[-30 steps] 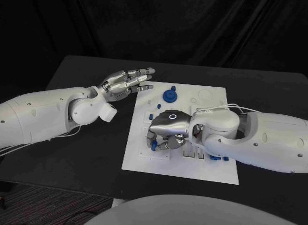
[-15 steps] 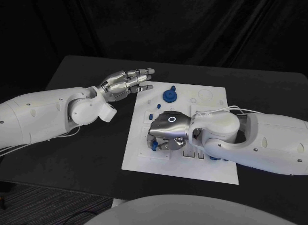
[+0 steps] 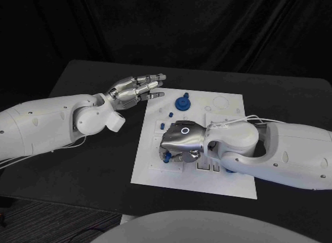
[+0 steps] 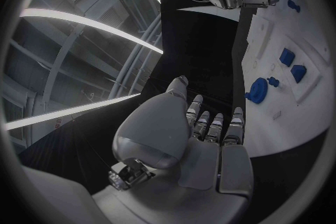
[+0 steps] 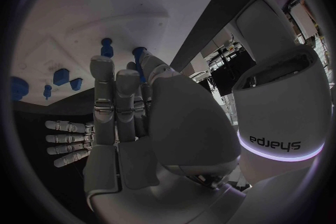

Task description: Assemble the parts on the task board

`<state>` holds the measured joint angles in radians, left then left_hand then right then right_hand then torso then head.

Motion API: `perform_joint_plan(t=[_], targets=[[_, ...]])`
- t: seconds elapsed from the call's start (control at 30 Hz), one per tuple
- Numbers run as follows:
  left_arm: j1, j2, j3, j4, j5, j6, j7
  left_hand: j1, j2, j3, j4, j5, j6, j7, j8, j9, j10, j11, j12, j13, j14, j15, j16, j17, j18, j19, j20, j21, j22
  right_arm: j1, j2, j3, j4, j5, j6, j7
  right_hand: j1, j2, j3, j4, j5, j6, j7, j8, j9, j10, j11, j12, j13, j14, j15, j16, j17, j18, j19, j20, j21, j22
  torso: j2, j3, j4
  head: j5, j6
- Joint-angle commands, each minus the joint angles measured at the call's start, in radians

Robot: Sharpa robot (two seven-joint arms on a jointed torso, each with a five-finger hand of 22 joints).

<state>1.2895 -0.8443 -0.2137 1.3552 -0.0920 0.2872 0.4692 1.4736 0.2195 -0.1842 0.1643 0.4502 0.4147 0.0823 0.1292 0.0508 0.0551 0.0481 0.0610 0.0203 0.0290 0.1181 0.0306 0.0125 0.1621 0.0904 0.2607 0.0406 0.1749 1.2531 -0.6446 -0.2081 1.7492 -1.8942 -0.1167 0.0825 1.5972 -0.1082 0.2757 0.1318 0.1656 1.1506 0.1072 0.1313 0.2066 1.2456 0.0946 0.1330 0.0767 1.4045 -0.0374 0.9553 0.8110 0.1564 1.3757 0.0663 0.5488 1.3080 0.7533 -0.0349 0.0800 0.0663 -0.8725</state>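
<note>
My right hand (image 3: 182,143) is curling over a small blue peg (image 3: 167,158) on the white board (image 3: 224,183).
I am judging the peg light, stiff and slippery; whether it is pinched I cannot tell. My left hand (image 3: 134,91) is hanging spread.

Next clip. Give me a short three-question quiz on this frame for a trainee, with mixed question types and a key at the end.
1. True or false: the left hand holds a blue part.
2. Which hand is over the middle of the task board, fingers curled down toward it? A) left hand B) right hand C) neither
3. Fill in: seen from the robot, the round blue part stands on the ___ half of the board.

Key
1. False: its fingers are spread and it holds nothing.
2. B.
3. Far.
</note>
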Motion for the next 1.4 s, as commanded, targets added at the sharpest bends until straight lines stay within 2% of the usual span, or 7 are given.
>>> perform_joint_plan(t=[0.03,0.4,0.67,0.93,1.2,1.37,1.4], targets=[[-0.002,0.002,0.001,0.000,0.000,0.017,0.008,0.001,0.008,0.004,0.000,0.004,0.005,0.001,0.003,0.001,0.001,0.005,0.006,0.001,0.002,0.005,0.004,0.001,0.019,0.005,0.001,0.004,0.000,-0.004,-0.002,0.001,0.000,-0.035,-0.007,-0.007,0.004,-0.005,-0.001,-0.004,0.004,0.009,-0.002,0.006,0.002,0.065,-0.061,0.003,0.009,0.001,-0.004,-0.006,-0.001,-0.015,0.003,-0.004,0.005,0.077,0.001,0.0003,0.0003,-0.001,0.000],[-0.003,0.003,0.001,-0.002,0.000,0.020,0.005,0.001,0.008,0.004,0.000,0.004,0.005,0.001,0.003,0.001,0.001,0.005,0.006,0.001,0.002,0.005,0.004,0.001,0.019,0.005,0.001,0.004,0.000,-0.015,0.005,0.001,-0.014,-0.037,-0.011,-0.006,-0.005,-0.006,-0.004,-0.002,0.002,0.009,-0.002,0.004,0.003,0.063,-0.060,0.001,0.010,0.002,-0.003,-0.006,0.001,-0.015,0.002,-0.004,0.005,0.077,0.000,0.0005,-0.0006,0.003,0.000],[-0.003,0.004,0.001,-0.003,0.000,0.022,0.003,-0.001,0.009,0.003,0.002,0.003,0.005,0.001,0.003,0.001,0.002,0.005,0.007,0.001,0.002,0.005,0.004,0.001,0.019,0.005,0.001,0.004,0.000,-0.023,0.013,0.001,-0.023,-0.037,-0.022,0.001,-0.081,-0.023,-0.016,0.040,-0.037,-0.121,0.022,-0.070,-0.022,-0.004,-0.036,-0.031,0.006,-0.007,0.018,-0.013,0.006,-0.013,-0.015,0.012,-0.042,0.066,0.000,0.0004,0.0002,0.002,0.000],[-0.004,0.005,0.001,-0.007,0.000,0.025,0.001,-0.001,0.009,0.003,0.002,0.003,0.005,0.001,0.003,0.001,0.002,0.005,0.007,0.001,0.002,0.005,0.004,0.001,0.019,0.005,0.001,0.004,0.000,-0.025,0.009,0.001,-0.027,-0.031,-0.047,0.015,-0.126,-0.042,-0.048,0.058,-0.076,-0.306,-0.015,-0.071,-0.062,-0.128,-0.001,-0.053,0.004,-0.049,0.047,-0.037,-0.014,-0.003,-0.049,0.038,-0.140,0.048,0.001,0.0004,0.0014,0.002,0.000],[-0.005,0.003,0.001,-0.008,0.000,0.026,-0.001,-0.002,0.010,0.003,0.003,0.003,0.008,0.001,0.005,0.001,0.001,0.005,0.007,0.001,0.002,0.005,0.004,0.001,0.019,0.005,0.001,0.004,0.000,-0.026,-0.009,0.001,-0.022,-0.008,-0.080,0.022,-0.131,-0.041,-0.103,0.059,-0.097,-0.389,-0.045,-0.066,-0.093,-0.276,0.025,-0.058,0.002,-0.102,0.067,-0.070,-0.054,0.011,-0.088,0.059,-0.252,0.031,0.000,0.0000,0.0005,0.004,0.000],[-0.005,-0.001,0.001,-0.005,0.000,0.026,-0.002,-0.002,0.010,0.003,0.003,0.003,0.008,0.001,0.005,0.001,0.001,0.005,0.007,0.001,0.002,0.005,0.004,0.001,0.019,0.005,0.001,0.004,0.000,-0.019,-0.053,0.001,0.004,0.027,-0.149,0.038,-0.103,-0.093,-0.153,0.160,-0.100,-0.460,-0.051,-0.068,-0.117,-0.421,0.045,-0.047,-0.008,-0.140,0.067,-0.084,-0.078,0.022,-0.118,0.063,-0.338,0.018,0.000,0.0002,0.0007,0.004,0.000],[-0.005,-0.002,0.001,-0.005,0.000,0.026,-0.002,-0.002,0.010,0.003,0.003,0.003,0.008,0.001,0.005,0.001,0.001,0.005,0.007,0.001,0.002,0.005,0.004,0.001,0.019,0.005,0.001,0.004,0.000,-0.013,-0.065,0.001,0.012,0.040,-0.165,0.042,-0.106,-0.101,-0.162,0.163,-0.101,-0.474,-0.054,-0.070,-0.121,-0.434,0.046,-0.044,-0.008,-0.144,0.065,-0.084,-0.080,0.023,-0.120,0.063,-0.345,0.017,0.000,0.0001,0.0009,0.004,0.000]])
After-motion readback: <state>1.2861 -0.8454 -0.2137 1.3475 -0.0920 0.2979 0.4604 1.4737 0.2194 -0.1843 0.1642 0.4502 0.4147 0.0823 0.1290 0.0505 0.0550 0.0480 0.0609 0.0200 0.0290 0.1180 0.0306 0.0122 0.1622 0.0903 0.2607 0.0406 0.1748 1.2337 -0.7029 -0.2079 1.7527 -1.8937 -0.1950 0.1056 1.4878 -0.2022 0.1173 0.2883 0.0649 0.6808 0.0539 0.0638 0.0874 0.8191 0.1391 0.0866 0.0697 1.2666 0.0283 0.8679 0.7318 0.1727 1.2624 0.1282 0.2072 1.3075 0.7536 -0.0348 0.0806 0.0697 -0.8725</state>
